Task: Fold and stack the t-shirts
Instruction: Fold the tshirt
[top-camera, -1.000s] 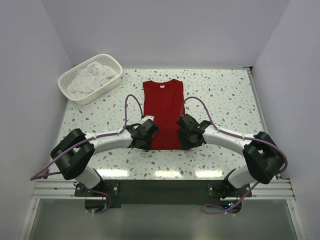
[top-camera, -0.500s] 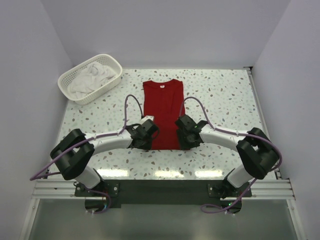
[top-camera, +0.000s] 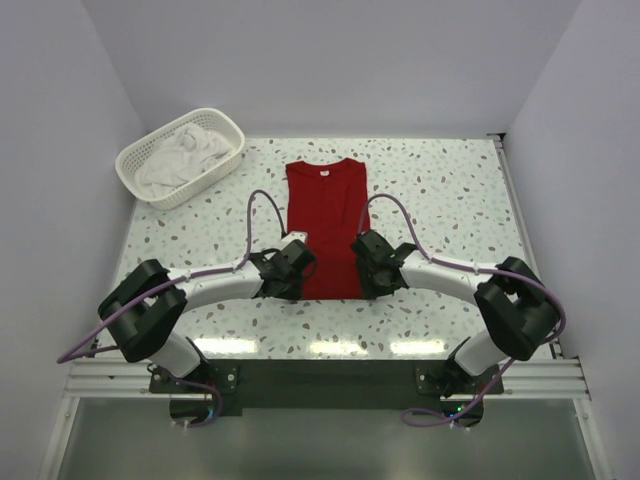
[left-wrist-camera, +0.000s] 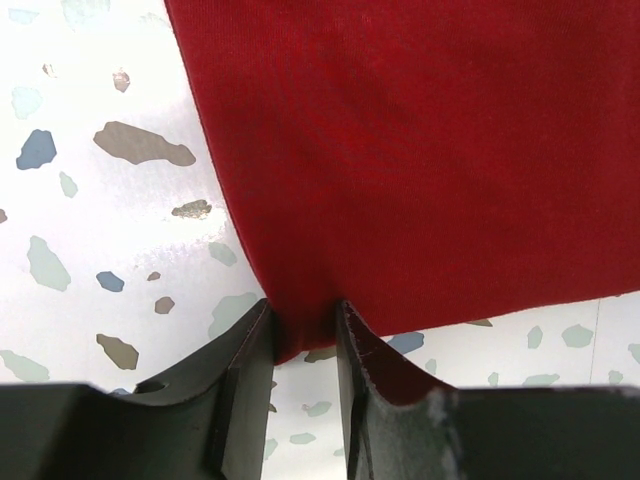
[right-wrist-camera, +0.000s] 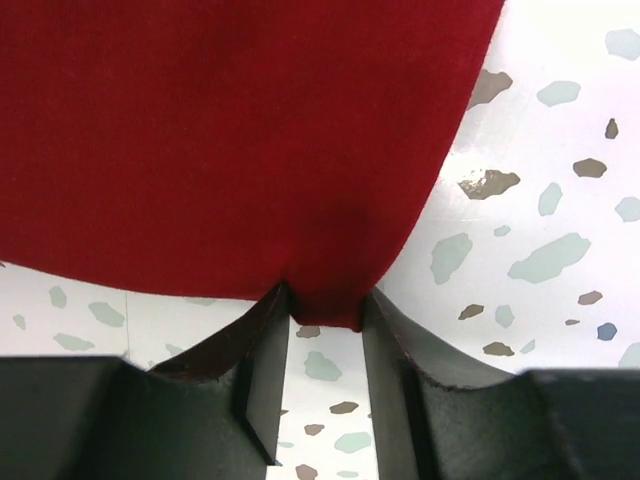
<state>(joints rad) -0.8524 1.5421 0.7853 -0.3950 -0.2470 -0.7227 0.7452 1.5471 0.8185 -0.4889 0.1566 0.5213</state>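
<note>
Right gripper (right-wrist-camera: 323, 300) now narrower, still closing on red t-shirt (right-wrist-camera: 230, 130) hem; left gripper (left-wrist-camera: 303, 315) likewise still closing.

Matt knit cloth on a glossy speckled tabletop.
The red t-shirt (top-camera: 325, 225) is seen as soft, matt cloth with a fine knit and a smooth face. The tabletop (top-camera: 450, 190) beneath the red t-shirt is finished as a polished white, stone-like surface flecked with grey, blue and brown, and bright glare is thrown back by it. The white t-shirts (top-camera: 185, 150), to the far left of the red t-shirt, are shown as crumpled matt cloth inside a basket (top-camera: 205, 180) of white moulded plastic lattice. At the red t-shirt's near hem, the left claw (left-wrist-camera: 303, 320) and the right claw (right-wrist-camera: 325, 310) are seen in matt black plastic, the left one scuffed pale along one edge.
</note>
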